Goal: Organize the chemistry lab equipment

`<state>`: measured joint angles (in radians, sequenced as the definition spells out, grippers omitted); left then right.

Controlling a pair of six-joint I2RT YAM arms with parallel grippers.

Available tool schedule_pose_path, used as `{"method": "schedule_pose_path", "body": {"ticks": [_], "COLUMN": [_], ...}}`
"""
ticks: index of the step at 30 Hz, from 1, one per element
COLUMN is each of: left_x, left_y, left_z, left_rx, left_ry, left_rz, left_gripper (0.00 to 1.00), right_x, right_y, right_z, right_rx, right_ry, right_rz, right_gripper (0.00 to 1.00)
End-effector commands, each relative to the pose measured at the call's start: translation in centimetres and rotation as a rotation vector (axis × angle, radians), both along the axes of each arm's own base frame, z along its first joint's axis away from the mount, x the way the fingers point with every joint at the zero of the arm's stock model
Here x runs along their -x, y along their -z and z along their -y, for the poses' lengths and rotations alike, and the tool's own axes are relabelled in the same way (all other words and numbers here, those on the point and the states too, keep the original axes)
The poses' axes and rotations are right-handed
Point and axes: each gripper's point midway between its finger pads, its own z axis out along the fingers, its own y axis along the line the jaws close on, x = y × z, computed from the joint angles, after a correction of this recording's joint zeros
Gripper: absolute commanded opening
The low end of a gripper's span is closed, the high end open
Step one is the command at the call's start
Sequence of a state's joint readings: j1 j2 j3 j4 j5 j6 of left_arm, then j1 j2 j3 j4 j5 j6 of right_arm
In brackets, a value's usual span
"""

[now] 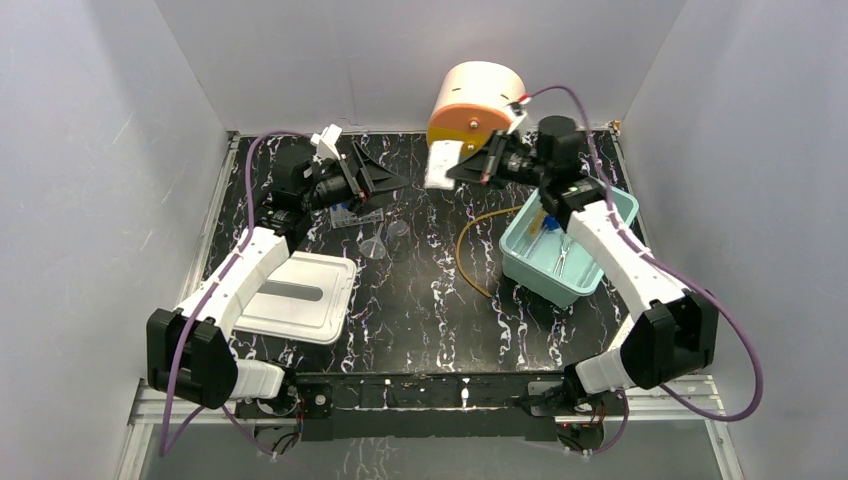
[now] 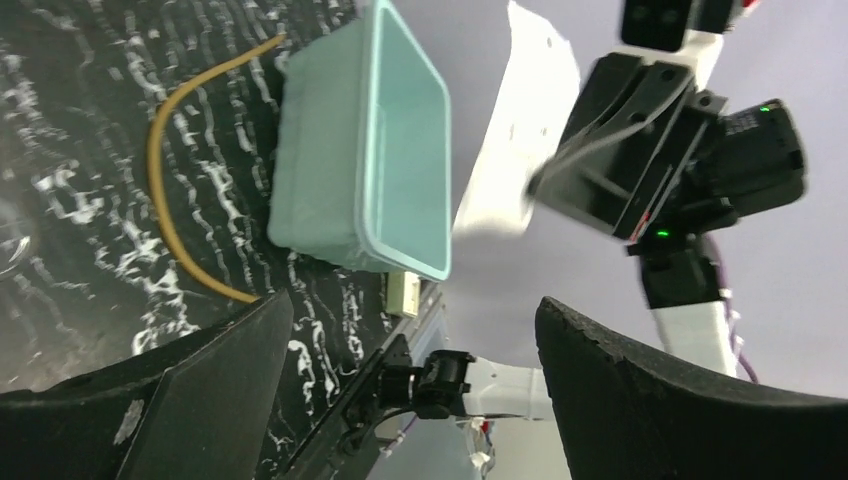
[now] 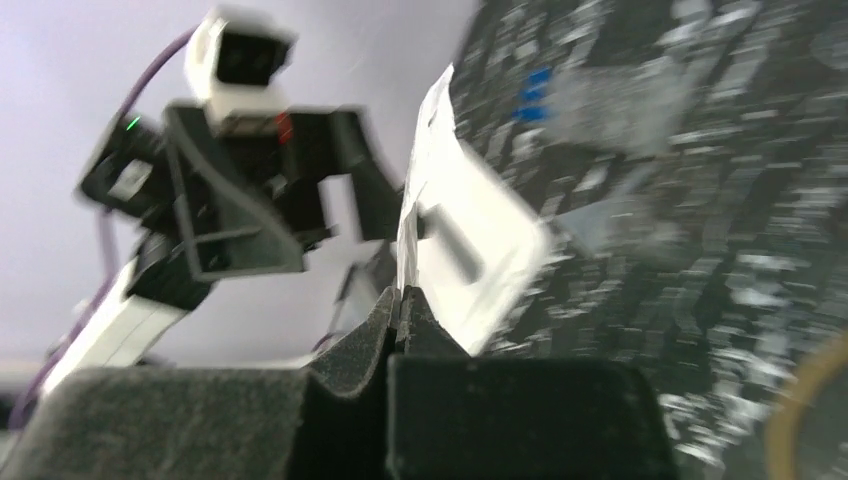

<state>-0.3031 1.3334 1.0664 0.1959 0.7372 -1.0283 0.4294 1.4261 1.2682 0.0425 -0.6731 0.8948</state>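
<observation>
One flat white lid (image 1: 300,295) lies at the left. The left gripper (image 2: 415,300) gapes empty above one clear grid tube rack (image 1: 355,215) and one cone-shaped clear funnel (image 1: 375,246). The right gripper (image 3: 400,310) is clamped on one thin whitish bag (image 1: 440,168), held off the table, its long side running away-to-near. One tan rubber tubing (image 1: 463,250) curves beside one teal bin (image 1: 515,262) holding metal scissors (image 1: 562,256).
</observation>
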Motion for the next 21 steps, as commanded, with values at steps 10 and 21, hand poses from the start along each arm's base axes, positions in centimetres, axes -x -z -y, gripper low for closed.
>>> {"method": "schedule_pose_path", "body": {"ticks": [10,21], "left_x": [0.9,0.9], "left_y": [6.2,7.3], "left_z": [-4.5,-4.9], "left_rx": [-0.378,-0.415], "left_ry": [-0.146,-0.156], "left_rz": [-0.105,-0.132], "left_gripper": [0.91,0.91], "right_x": [-4.2,-1.3], "right_y": [7.8,16.8], "right_z": [25.9,31.4], "right_rx": [0.826,1.187], "right_ry": [0.839,0.900], "right_rz": [-0.146,-0.304], "right_gripper": [0.00,0.00]}}
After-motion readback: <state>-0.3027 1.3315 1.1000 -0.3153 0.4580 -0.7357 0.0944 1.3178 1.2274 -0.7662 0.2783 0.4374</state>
